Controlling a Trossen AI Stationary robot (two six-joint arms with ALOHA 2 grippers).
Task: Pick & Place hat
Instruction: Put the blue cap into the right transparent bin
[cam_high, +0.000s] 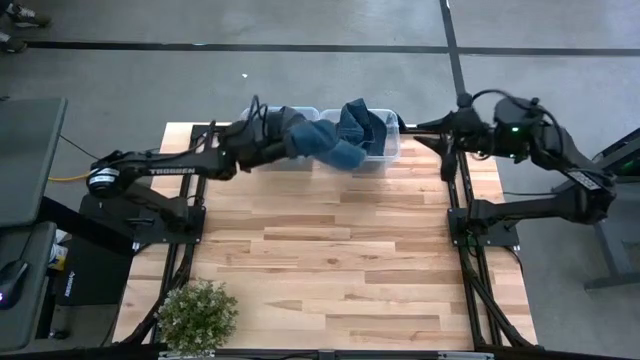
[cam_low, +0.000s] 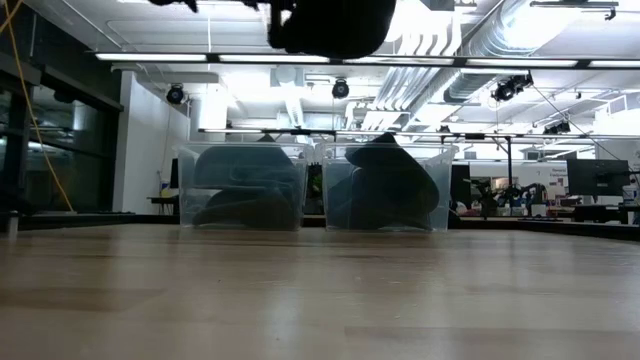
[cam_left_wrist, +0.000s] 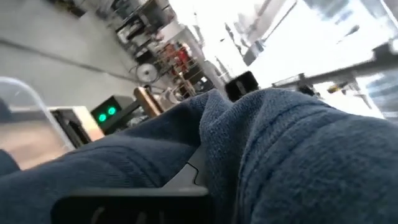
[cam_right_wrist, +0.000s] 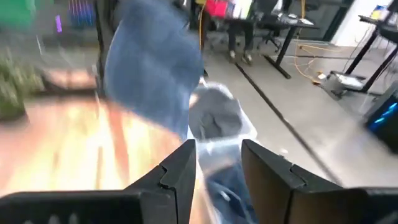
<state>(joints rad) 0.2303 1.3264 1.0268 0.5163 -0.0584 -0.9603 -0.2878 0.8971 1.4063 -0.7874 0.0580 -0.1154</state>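
One blue hat (cam_high: 325, 143) hangs above the two clear bins (cam_high: 385, 152) at the tabletop's (cam_high: 330, 260) far edge, its long axis running toward the right bin. The left gripper (cam_high: 290, 140) has its jaws clamped on it. The right gripper (cam_right_wrist: 217, 165), jaws apart, is beside the bins.

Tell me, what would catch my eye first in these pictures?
Probably the blue hat hanging in the air from the left gripper, which is shut on it above the two clear bins at the table's far edge. More blue hats lie piled in the right bin, and dark grey ones in the left. The right gripper waits beside the bins with its fingers apart and empty, and a small green plant sits at the near left corner.
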